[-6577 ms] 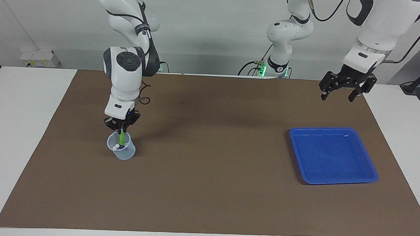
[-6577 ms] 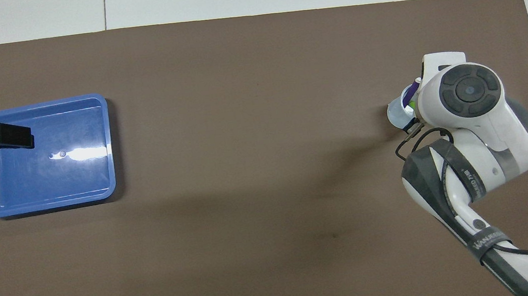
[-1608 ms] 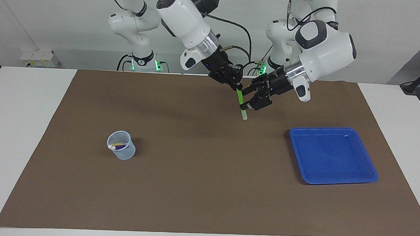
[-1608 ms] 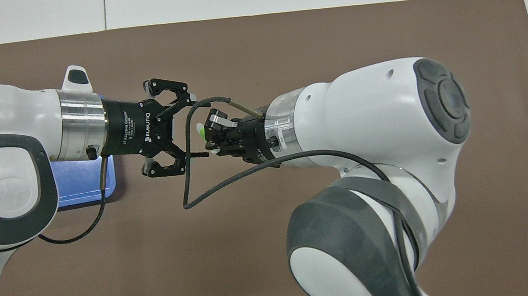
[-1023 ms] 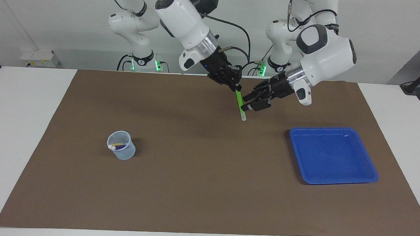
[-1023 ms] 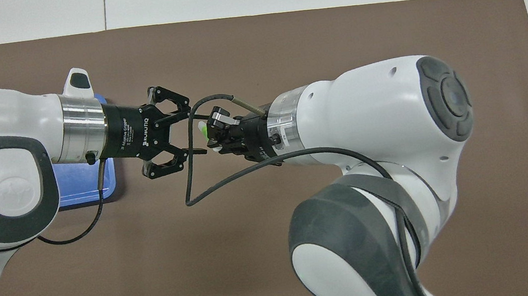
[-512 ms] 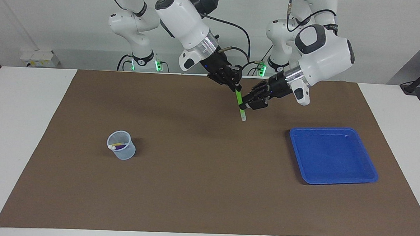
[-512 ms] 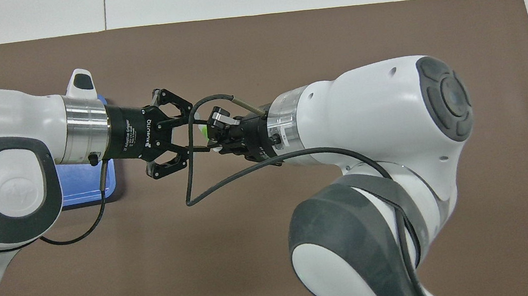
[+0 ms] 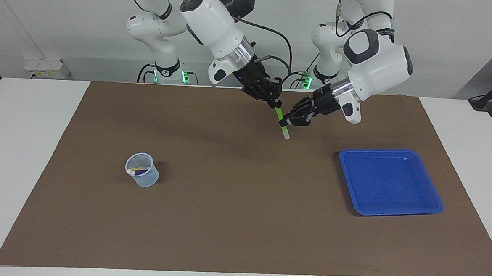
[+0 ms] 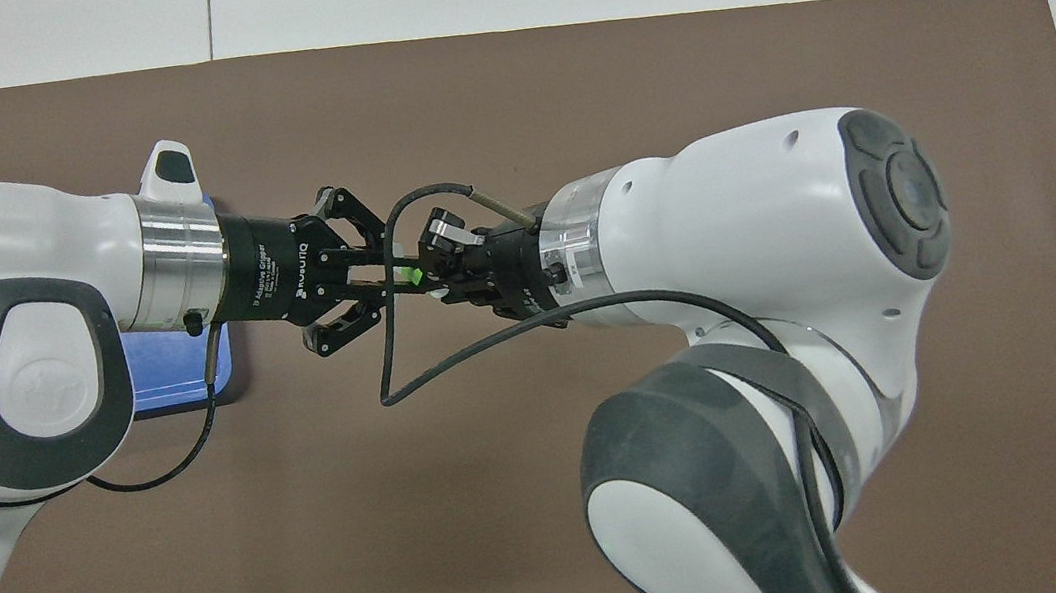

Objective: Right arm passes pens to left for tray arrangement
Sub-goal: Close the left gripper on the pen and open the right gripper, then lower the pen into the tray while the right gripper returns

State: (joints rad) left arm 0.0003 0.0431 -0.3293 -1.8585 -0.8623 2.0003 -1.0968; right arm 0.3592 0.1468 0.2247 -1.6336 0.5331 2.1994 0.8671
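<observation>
A green pen hangs slantwise in the air over the brown mat, pale end down. My right gripper is shut on its upper end. My left gripper is shut on the pen lower down, just above the pale end. In the overhead view only a green bit of the pen shows between the left gripper and the right gripper. The blue tray lies toward the left arm's end of the table. A purple and a yellow pen rest in a translucent cup.
The cup stands toward the right arm's end of the mat; the right arm hides it in the overhead view. The left arm covers most of the tray there. A black cable loops beside the grippers.
The left gripper's jaws have closed onto the green pen below the right gripper. The right gripper keeps its hold; both arms have moved a long way.
</observation>
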